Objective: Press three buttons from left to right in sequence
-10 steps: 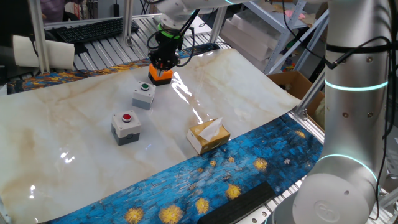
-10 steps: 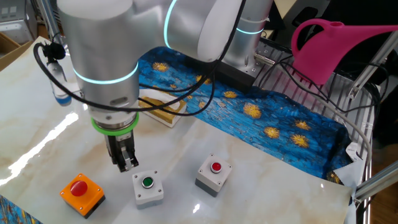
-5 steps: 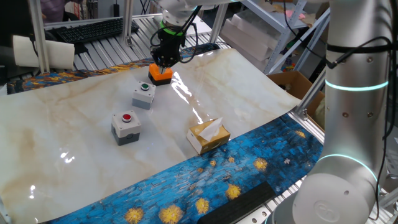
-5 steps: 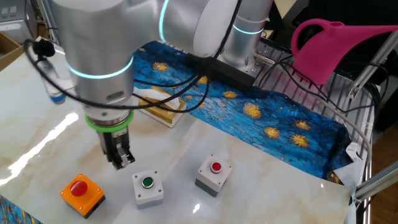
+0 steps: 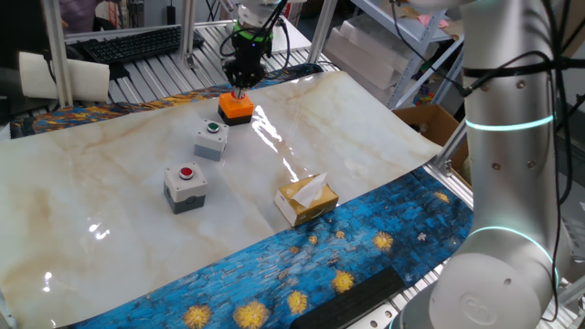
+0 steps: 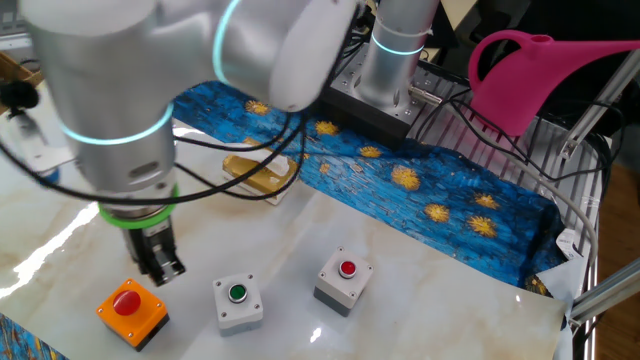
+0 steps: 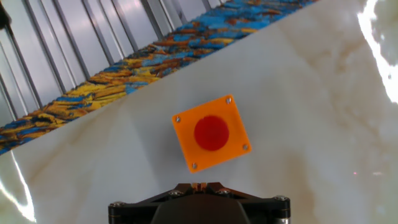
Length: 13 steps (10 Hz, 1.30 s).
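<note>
An orange push-button box with a red button [image 7: 212, 132] is sitting on the pale marble tabletop [image 7: 311, 93] just ahead of the hand's dark housing [image 7: 199, 203], while a blue-and-yellow patterned cloth strip [image 7: 155, 53] and grey metal rails [image 7: 81, 34] are lying further beyond it.

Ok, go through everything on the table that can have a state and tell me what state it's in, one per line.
orange box: upright, red button clear, nothing touching it
green-button box: upright, untouched
grey red-button box: upright, untouched
gripper: shut, empty, just above the orange box
tissue box: a tissue sticking out of the top
</note>
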Each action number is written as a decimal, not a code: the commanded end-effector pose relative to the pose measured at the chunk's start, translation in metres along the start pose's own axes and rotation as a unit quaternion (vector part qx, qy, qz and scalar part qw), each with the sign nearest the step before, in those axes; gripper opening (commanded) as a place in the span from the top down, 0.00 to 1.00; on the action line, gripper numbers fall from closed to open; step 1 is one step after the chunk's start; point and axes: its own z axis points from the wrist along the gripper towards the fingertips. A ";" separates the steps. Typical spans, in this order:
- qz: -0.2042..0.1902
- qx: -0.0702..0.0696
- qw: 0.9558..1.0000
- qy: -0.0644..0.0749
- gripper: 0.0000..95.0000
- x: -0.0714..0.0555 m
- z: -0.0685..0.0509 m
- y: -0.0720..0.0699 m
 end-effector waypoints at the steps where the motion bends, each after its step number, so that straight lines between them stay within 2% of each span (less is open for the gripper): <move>1: -0.013 0.000 1.000 0.000 1.00 -0.013 0.004 -0.006; 5: -0.041 -0.002 0.999 -0.001 1.00 -0.035 0.013 -0.019; 13: -0.040 -0.005 0.999 0.002 1.00 -0.037 0.015 -0.019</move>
